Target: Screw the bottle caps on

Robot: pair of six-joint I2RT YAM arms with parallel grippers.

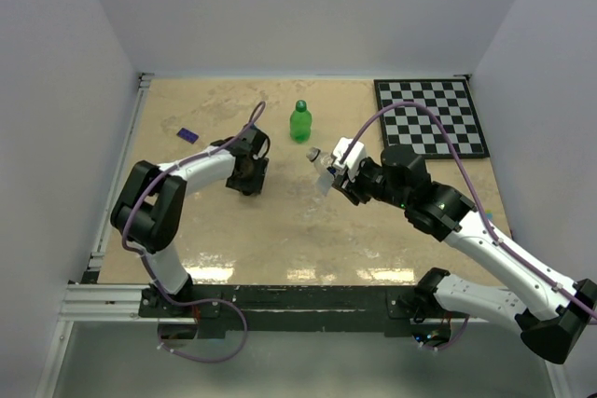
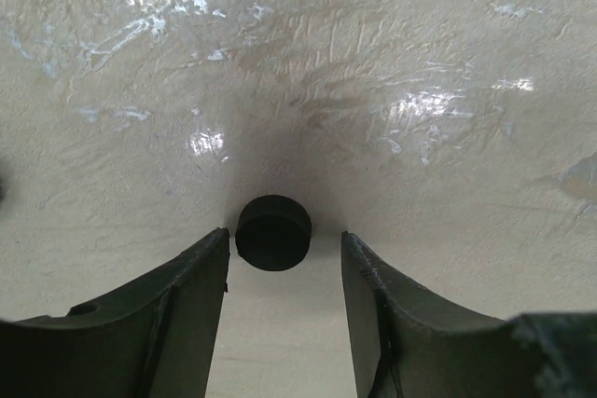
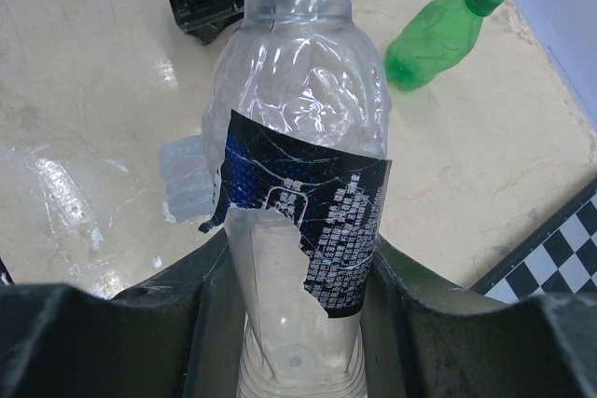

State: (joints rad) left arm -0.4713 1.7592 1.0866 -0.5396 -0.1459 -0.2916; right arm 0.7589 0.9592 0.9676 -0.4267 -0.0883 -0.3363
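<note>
Green bottle (image 1: 299, 122) looks capped; right gripper (image 3: 298, 263) clamps clear bottle (image 3: 298, 137), left gripper (image 2: 284, 247) gapes around black cap (image 2: 272, 232), apparently ungripped.

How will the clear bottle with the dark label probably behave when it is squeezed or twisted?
Probably soft: the clear bottle has thin, crumpled walls, so they may dent between the right fingers. Likely light, since it looks empty. It might turn in the grip under twisting, as the plastic looks smooth and the label is torn.

walls (image 1: 308, 6): plain white | table (image 1: 280, 240): glossy beige marble | checkerboard (image 1: 431, 116): far right corner
</note>
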